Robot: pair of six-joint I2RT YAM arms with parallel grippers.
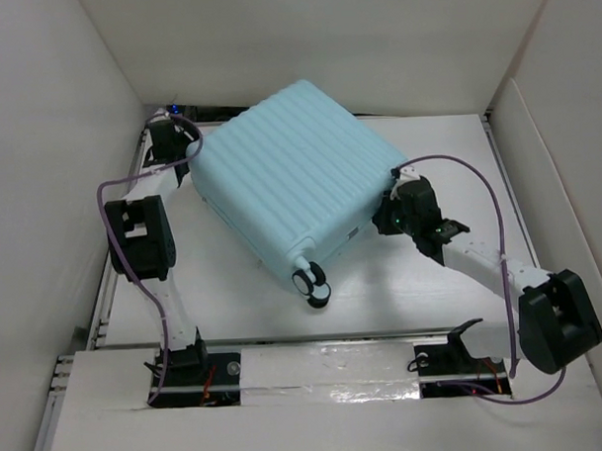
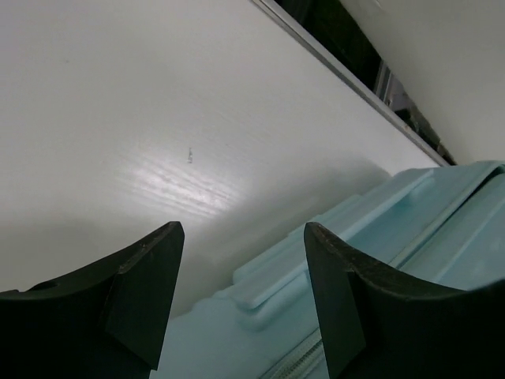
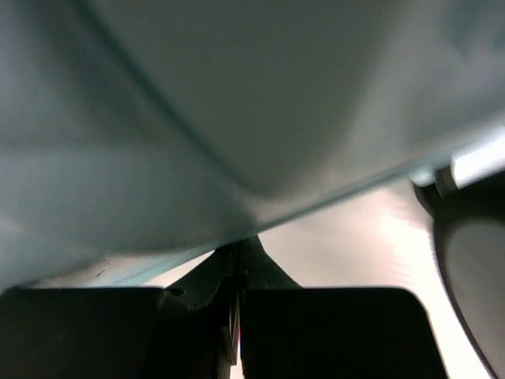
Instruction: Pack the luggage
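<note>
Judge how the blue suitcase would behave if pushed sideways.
The suitcase is likely stiff, given its ribbed hard shell. It may roll or pivot on the caster wheels at its near corner. The smooth shell looks slippery.

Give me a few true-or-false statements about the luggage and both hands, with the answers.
1. The luggage lies closed on the table. True.
2. The left hand is shut. False: its fingers stand apart, over a corner of the luggage.
3. The right hand is shut. True.
4. The wheels point toward the far wall. False: they face the near edge, toward the arms' bases.
</note>
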